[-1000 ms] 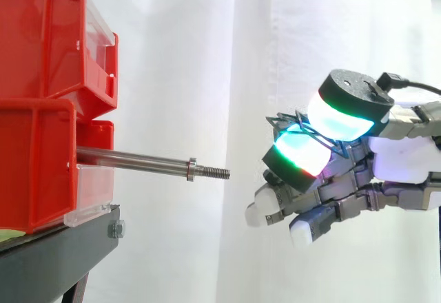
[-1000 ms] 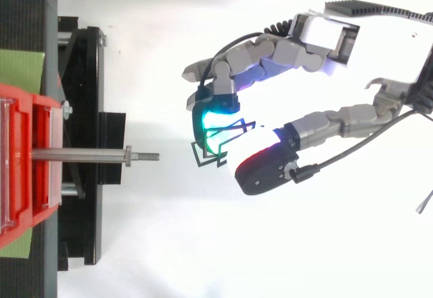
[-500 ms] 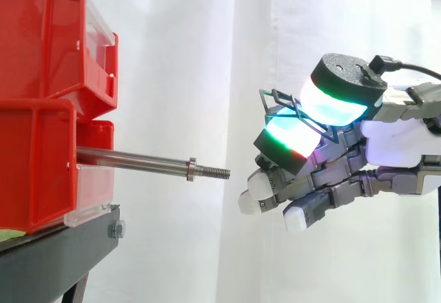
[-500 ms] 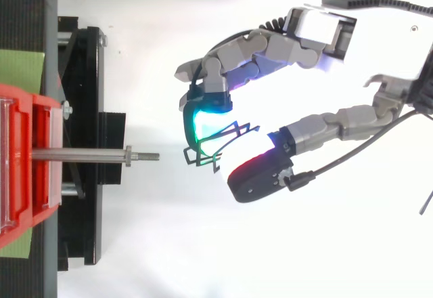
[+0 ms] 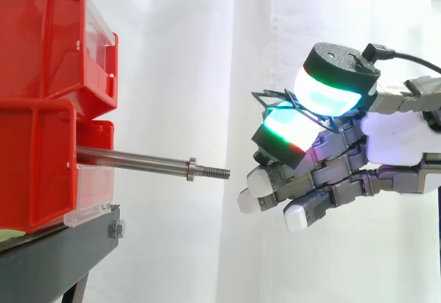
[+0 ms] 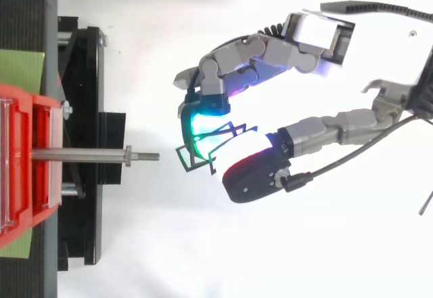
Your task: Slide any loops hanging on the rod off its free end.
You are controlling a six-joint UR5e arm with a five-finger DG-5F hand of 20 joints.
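Clearly the robot hand (image 5: 394, 146) is closed in a pinch: two of its glowing pads (image 5: 329, 95) press together on a thin dark wire loop (image 6: 196, 157), while the other fingers curl beneath, holding nothing. The wire sticks out from between the pads toward the bins, and its tangled outline could be one loop or several; I cannot tell which. In the side view the loop sits higher than the rod (image 5: 131, 158) and apart from it. In the top view it lies roughly in line with the rod, with open space between the wire and the threaded tip (image 6: 147, 156). The rod juts level out of the lower of the red bins (image 5: 41, 110) and carries a small nut (image 5: 191, 169) just behind the thread. Along the shaft I can see, from the bin face to the tip, nothing hangs on it. Judging from this, the sliding itself looks not yet begun, since the loop is off the free end and in the hand's grip, so the step in hand is bringing the loop toward the rod's tip. The next move probably calls for keeping the pinch firm, because the wire is thin and could slip or twist between such thick pads. It also calls for lining the loop up with the rod's tip and moving toward it, so that no stray corner of wire catches the thread or the nut. If the loop is to be let go, the pads would need to part only once it is over the rod.
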